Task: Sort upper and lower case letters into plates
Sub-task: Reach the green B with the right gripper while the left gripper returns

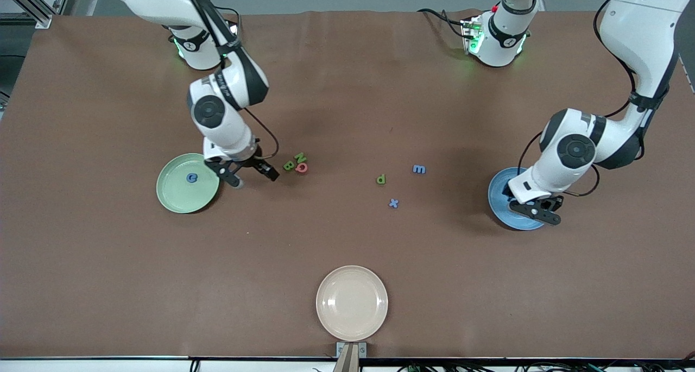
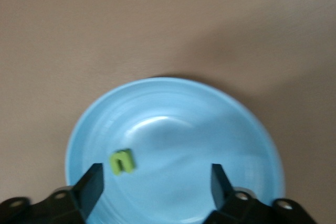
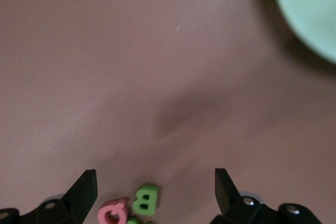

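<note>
beige plate (image 1: 352, 303), brown table (image 1: 108, 263), letters scattered

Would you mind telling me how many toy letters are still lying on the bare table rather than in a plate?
6. Green N, green B and red Q cluster beside the right gripper; green p, blue m and blue x lie mid-table. None seems hidden.

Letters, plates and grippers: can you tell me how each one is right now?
blue C: in the green plate.
green n: in the blue plate.
B, N, Q: clustered on the table.
m, p, x: loose on the table.
beige plate: empty.
left gripper: open over the blue plate.
right gripper: open, beside the cluster.
</note>
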Tool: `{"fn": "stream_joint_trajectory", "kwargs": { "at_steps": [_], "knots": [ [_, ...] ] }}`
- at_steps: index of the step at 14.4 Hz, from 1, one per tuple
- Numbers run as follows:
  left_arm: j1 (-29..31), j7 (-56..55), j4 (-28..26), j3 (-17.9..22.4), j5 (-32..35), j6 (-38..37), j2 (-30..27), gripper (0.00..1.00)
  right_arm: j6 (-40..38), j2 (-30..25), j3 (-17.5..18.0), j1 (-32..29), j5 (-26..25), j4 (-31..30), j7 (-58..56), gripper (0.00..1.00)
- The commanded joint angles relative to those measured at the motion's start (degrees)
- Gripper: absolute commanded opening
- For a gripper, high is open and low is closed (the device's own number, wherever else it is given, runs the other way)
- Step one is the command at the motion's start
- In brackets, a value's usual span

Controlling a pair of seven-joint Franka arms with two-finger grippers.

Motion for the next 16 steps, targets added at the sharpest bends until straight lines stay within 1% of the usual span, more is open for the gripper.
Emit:
{"fn": "stream_joint_trajectory", "kwargs": {
  "at_steps": [1, 2, 4, 5, 6, 8, 10, 12, 14, 15, 16],
  "knots": [
    [0.45, -14.30, -1.57, -6.60, 0.29, -3.07, -2.66, 1.00, 3.69, 4.54, -0.61, 2.45, 0.57, 1.69, 4.44, 0.94],
    [0.19, -21.16, -1.48, -8.98, 0.29, -3.07, -2.40, 1.00, 3.96, 5.16, -0.61, 2.80, 0.57, 1.69, 5.06, 0.90],
    [-0.60, -33.21, -1.13, -13.20, 0.29, -3.07, -0.74, 1.00, 3.97, 5.52, -0.61, 3.16, 0.57, 1.60, 5.94, 0.78],
    [-1.13, -36.05, -1.04, -14.78, 0.38, -2.64, 0.75, 1.00, 3.97, 5.87, -0.61, 3.51, 0.57, 1.60, 6.21, 0.75],
    [-2.17, -37.74, -0.95, -15.41, 0.38, -2.29, 1.73, 1.00, 3.97, 6.13, -0.61, 3.77, 0.57, 1.60, 6.30, 0.74],
    [-4.81, -39.76, -1.13, -15.42, 0.38, -0.88, 3.31, 1.00, 3.97, 6.84, -0.61, 3.86, 0.57, 1.60, 6.82, 0.73],
    [-6.22, -42.31, -1.39, -15.42, 0.73, 1.57, 5.07, 1.00, 3.97, 6.93, -0.61, 4.82, 0.57, 1.60, 8.14, 0.71],
    [-7.19, -42.67, -1.74, -15.33, 0.99, 3.51, 6.13, 1.00, 3.97, 7.01, -0.61, 5.62, 0.57, 1.69, 9.11, 0.65],
    [-7.63, -42.68, -1.74, -15.33, 1.17, 4.13, 7.44, 1.00, 3.88, 7.01, -0.61, 6.23, 0.57, 1.60, 9.55, 0.57],
    [-8.16, -42.68, -1.74, -15.33, 1.17, 4.39, 8.06, 1.00, 3.88, 7.01, -0.61, 6.32, 0.57, 1.51, 9.55, 0.52],
    [-9.03, -42.68, -1.74, -15.15, 1.17, 5.01, 8.24, 1.00, 3.88, 7.01, -0.61, 6.32, 0.48, 1.43, 9.55, 0.44]
  ]
}}
